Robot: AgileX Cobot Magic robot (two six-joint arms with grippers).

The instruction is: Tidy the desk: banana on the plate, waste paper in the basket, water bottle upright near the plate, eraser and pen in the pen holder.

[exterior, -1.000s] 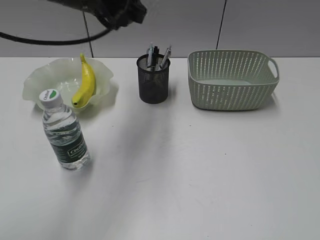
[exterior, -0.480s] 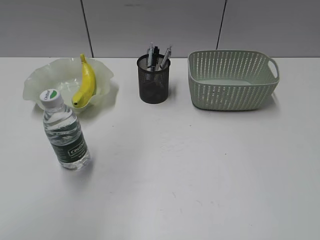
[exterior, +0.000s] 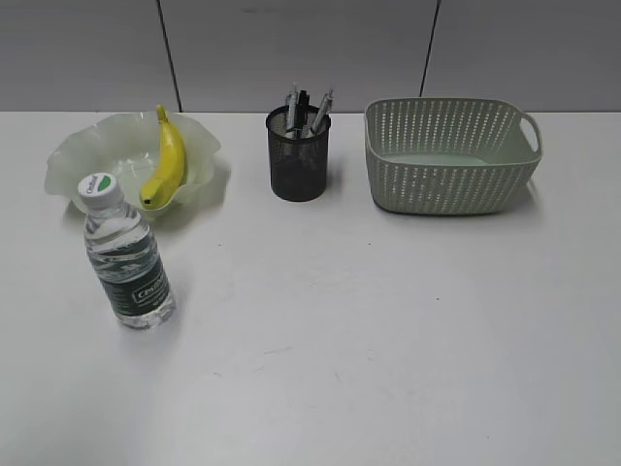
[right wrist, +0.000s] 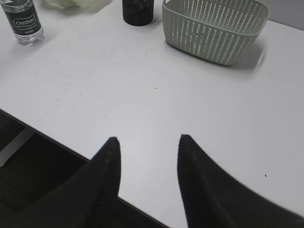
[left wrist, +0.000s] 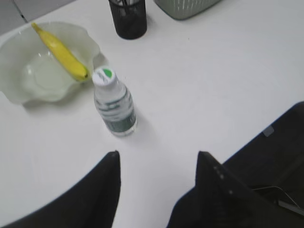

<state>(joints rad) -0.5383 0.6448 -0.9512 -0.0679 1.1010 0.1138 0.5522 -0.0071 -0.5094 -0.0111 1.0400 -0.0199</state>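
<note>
Since a second ago, the dark arm and cable that hung across the top left of the exterior view have gone from that view; the objects on the desk [exterior: 388, 340] sit where they did.

Seen from the exterior camera, the banana [exterior: 166, 161] lies in the plate [exterior: 92, 146] at the back left, stem pointing away from the camera. The water bottle [exterior: 124, 254] stands upright just in front of the plate, white cap on. To the right of the plate, the pen holder [exterior: 298, 155] stands upright with several pens [exterior: 309, 109] sticking out of its top. Further right sits the basket [exterior: 449, 155]; what can be seen of its floor looks bare, and the near wall hides the rest. No waste paper or eraser can be made out in any view.

The left wrist camera looks down from above the near edge of the desk. The left gripper [left wrist: 158, 161] has its two dark fingers spread wide with nothing between them, well short of the bottle beyond.

The right wrist camera also looks down over the near edge. The right gripper [right wrist: 148, 145] is spread wide and holds nothing, with bare white desk showing between its fingers, and the basket well beyond it
</note>
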